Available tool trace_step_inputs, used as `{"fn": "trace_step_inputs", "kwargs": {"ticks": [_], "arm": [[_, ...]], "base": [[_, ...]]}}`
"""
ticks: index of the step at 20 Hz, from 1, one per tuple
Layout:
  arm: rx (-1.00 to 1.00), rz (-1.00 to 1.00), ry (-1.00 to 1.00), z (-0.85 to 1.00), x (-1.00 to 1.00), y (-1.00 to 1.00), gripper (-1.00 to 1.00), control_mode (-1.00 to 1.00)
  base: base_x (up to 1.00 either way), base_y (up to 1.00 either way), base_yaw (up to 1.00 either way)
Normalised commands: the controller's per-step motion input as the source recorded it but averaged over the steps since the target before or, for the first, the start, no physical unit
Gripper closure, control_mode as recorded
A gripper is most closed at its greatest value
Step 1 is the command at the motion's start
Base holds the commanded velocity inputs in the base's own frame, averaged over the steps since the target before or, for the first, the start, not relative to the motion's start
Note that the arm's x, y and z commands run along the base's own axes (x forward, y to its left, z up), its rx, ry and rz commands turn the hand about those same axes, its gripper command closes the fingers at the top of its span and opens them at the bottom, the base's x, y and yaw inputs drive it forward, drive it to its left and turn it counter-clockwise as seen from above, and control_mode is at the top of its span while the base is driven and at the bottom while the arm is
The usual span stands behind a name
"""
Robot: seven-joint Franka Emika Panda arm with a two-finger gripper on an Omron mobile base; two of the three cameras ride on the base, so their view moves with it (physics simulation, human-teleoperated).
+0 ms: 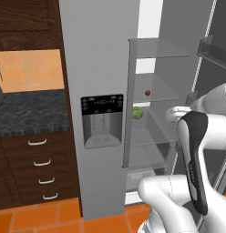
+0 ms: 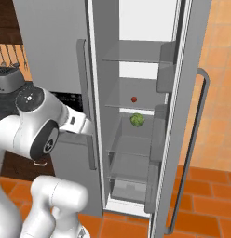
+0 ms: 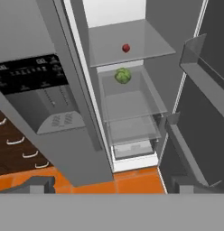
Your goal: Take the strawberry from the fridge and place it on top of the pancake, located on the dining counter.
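Note:
The grey steel fridge [image 1: 96, 68] stands with its right door [image 2: 189, 116] swung open. Inside, the tiny red strawberry [image 1: 147, 93] [image 2: 133, 99] [image 3: 126, 48] rests on a glass shelf at mid height. My gripper [image 3: 114, 184] hangs well in front of the open compartment and higher than that shelf, apart from the fruit. It is open, its dark fingertips [image 3: 39, 182] spread wide with nothing between them. The pancake and the dining counter are out of view.
A green leafy ball [image 1: 137, 112] [image 2: 137, 120] [image 3: 123, 75] sits one shelf below the strawberry. The black dispenser panel [image 1: 102, 119] is on the closed left door. Door bins [image 3: 202, 58] jut from the open door. Dark wood drawers [image 1: 39, 168] and a black worktop stand to the left.

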Motion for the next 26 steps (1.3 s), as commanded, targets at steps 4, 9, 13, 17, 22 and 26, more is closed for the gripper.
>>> {"fn": "trace_step_inputs", "kwargs": {"ticks": [4, 9, 13, 17, 22, 26], "arm": [[0.04, 0.00, 0.03, -0.01, -0.35, 0.40, -1.00, -1.00], [-0.04, 0.02, 0.05, -0.11, -0.03, 0.28, -1.00, -1.00], [-0.01, -0.01, 0.00, -0.19, -0.16, 0.02, -1.00, -1.00], [0.00, 0.00, 0.00, 0.00, 0.00, 0.00, -1.00, 1.00], [0.00, 0.00, 0.00, 0.00, 0.00, 0.00, -1.00, 1.00], [0.00, 0.00, 0.00, 0.00, 0.00, 0.00, -1.00, 1.00]], "base": [[0.00, 0.00, 0.00], [0.00, 0.00, 0.00], [0.00, 0.00, 0.00], [-0.31, -0.06, -0.28], [0.05, -0.05, -0.51], [0.55, 0.02, -0.32]]}}
